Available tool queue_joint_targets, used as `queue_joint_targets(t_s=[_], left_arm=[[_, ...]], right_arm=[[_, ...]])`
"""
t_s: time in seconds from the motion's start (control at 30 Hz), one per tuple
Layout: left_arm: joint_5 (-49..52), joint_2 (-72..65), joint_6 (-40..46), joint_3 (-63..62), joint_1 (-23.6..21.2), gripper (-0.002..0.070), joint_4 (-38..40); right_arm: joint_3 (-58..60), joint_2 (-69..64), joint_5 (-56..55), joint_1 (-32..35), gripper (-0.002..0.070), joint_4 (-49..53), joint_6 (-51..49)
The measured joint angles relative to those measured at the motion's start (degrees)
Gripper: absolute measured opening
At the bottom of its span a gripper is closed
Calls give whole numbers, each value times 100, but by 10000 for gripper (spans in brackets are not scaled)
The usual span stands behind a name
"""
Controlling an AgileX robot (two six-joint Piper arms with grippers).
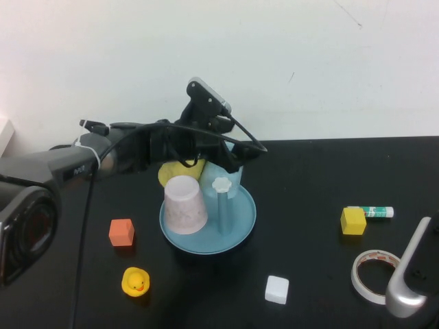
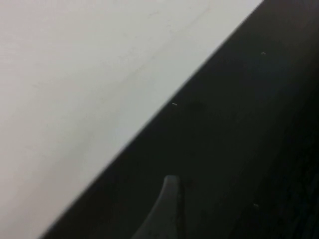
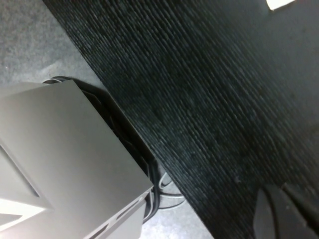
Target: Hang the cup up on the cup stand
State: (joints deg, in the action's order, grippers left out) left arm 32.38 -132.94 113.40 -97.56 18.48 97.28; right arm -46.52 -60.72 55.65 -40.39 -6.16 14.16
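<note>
The cup stand (image 1: pixel 241 221) is a round blue dish at the table's middle, with a blue peg topped by a white flower knob (image 1: pixel 221 185). The light blue cup (image 1: pixel 233 179) stands at the dish's back, just behind that peg. Its top is hidden by my left gripper (image 1: pixel 240 159), which reaches in from the left right above it. In the left wrist view one finger (image 2: pixel 169 199) shows, with only bare table beside it and no cup. A pale pink-white cup (image 1: pixel 184 204) sits upside down on the dish. A yellow cup (image 1: pixel 177 173) is behind it. My right gripper (image 3: pixel 278 193) is shut and empty at the table's front right.
An orange cube (image 1: pixel 121 232) and a yellow duck (image 1: pixel 135 282) lie left of the stand. A white cube (image 1: pixel 276 288), a yellow cube (image 1: pixel 353 221), a glue stick (image 1: pixel 376 212) and a tape roll (image 1: pixel 374 274) lie to the right. My right arm (image 1: pixel 410 271) is moving there.
</note>
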Motion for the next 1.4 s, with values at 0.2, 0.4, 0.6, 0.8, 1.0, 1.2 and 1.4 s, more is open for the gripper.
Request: queue_joint_targets(t_s=[0.2,0.4,0.6,0.8,1.0,1.2,1.4], left_arm=[[-360,625,-35,0,-36,654,-60],[-1022,1784,-1061,0,-71,307,-1633],[-688,3166,-2720,0,-107,30,-3703],[-189,4430,-4478,48,-115,3,-5555],[-149,5752,-5866,898,-115,0,-6739],[-614,7341,-6497,2657,-115,0,-7060],[-824,9060,-6804,4826,-115,0,-7109]], right_arm=[[0,454,0,0,0,432,-74],[0,1239,445,0,0,1414,-173],[26,2136,976,0,0,2564,-564],[576,3268,423,0,0,2611,-1051],[1508,3929,-267,0,0,2207,-1118],[2088,4154,-554,0,0,2019,-1130],[2127,4154,-643,0,0,1967,-1130]])
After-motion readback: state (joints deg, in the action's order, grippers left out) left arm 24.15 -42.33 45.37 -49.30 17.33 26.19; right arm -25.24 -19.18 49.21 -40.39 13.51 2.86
